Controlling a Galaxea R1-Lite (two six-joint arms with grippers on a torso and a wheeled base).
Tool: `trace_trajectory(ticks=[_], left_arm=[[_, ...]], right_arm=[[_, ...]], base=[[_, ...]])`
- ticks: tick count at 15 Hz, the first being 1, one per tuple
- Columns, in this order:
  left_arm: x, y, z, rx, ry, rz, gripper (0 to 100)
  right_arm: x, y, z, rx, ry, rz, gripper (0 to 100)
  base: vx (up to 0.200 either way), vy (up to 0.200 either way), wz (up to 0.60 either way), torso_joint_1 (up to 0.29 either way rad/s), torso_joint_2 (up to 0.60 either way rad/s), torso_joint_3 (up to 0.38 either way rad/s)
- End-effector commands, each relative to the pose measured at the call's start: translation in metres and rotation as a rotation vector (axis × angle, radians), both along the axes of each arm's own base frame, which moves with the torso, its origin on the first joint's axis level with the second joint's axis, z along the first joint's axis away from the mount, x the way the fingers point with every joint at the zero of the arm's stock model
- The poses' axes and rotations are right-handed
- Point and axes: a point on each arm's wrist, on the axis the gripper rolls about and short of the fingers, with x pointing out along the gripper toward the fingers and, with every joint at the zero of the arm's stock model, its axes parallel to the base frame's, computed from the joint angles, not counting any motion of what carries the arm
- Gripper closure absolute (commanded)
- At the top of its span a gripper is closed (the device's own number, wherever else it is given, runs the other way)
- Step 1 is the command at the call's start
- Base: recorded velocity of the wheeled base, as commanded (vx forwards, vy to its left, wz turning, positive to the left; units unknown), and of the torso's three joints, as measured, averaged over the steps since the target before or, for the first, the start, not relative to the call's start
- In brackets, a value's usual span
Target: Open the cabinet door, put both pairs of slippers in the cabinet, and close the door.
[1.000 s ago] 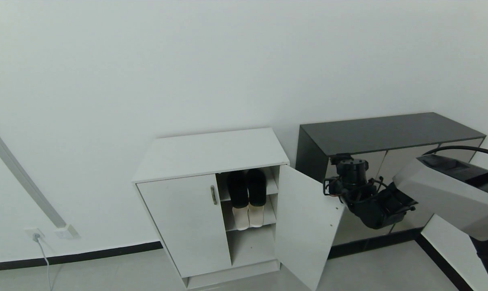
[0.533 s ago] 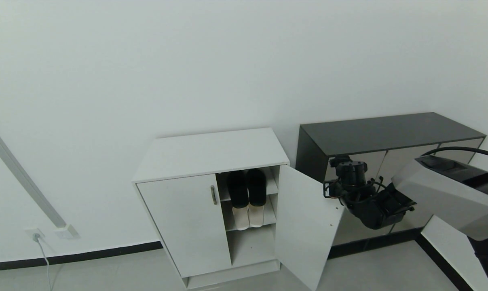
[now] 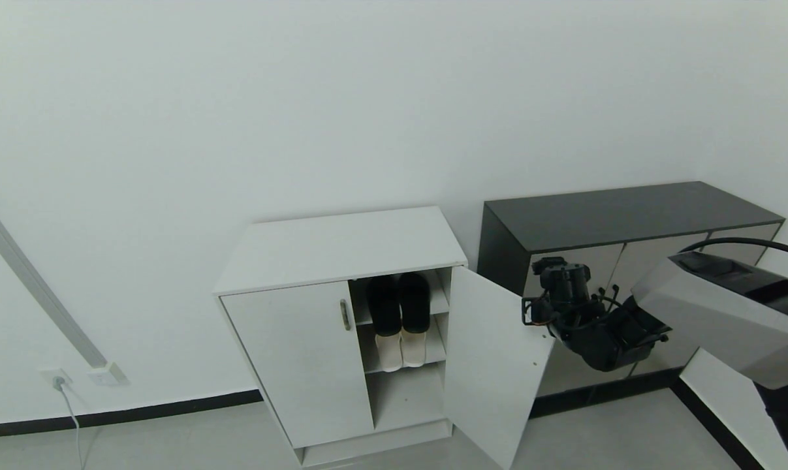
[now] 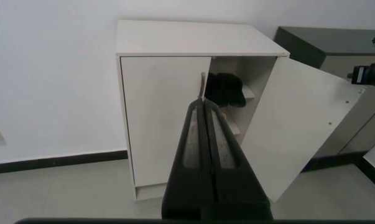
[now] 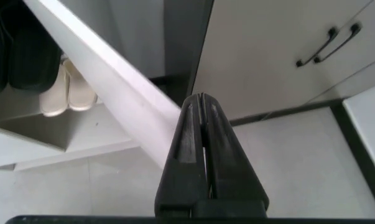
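You have the white cabinet (image 3: 341, 251) standing on the floor (image 3: 172, 444), with a dark sideboard (image 3: 629, 212) just beside it on the robot's right. The cabinet's right door (image 3: 495, 365) stands swung out wide. The left door (image 3: 302, 362) is flat and closed. The right hand (image 5: 201, 98) sits at the free edge of the open door, on its outer side, between door and sideboard. Its fingers are pressed together and grip nothing, and contact with the door cannot be confirmed. The left hand (image 4: 203, 102) is held well apart from the cabinet, facing its front, fingers likewise together and empty. Inside, the black slippers (image 3: 399, 303) lie side by side on the top shelf. The white slippers (image 3: 401, 349) lie side by side on the shelf directly below. A small handle (image 3: 345, 314) is fixed upright near the left door's inner edge.
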Motion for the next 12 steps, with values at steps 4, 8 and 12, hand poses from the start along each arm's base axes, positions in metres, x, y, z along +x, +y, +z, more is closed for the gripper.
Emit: trace_trajectory(ticks=[4,8,12], left_arm=[[0.0,0.0,0.0,-0.001,0.001,0.001,100],[0.0,0.0,0.0,-0.001,0.001,0.001,100],[0.0,0.0,0.0,-0.001,0.001,0.001,100]], right_arm=[[-0.001,0.001,0.0,0.004,0.004,0.007,100],[-0.016,0.011,0.004,0.016,0.021,0.034,100],[-0.044,0.034,0.021,0.041,0.02,0.096,100]], base=[[0.0,0.0,0.0,0.0,0.0,0.0],[0.0,0.0,0.0,0.0,0.0,0.0],[0.0,0.0,0.0,0.0,0.0,0.0]])
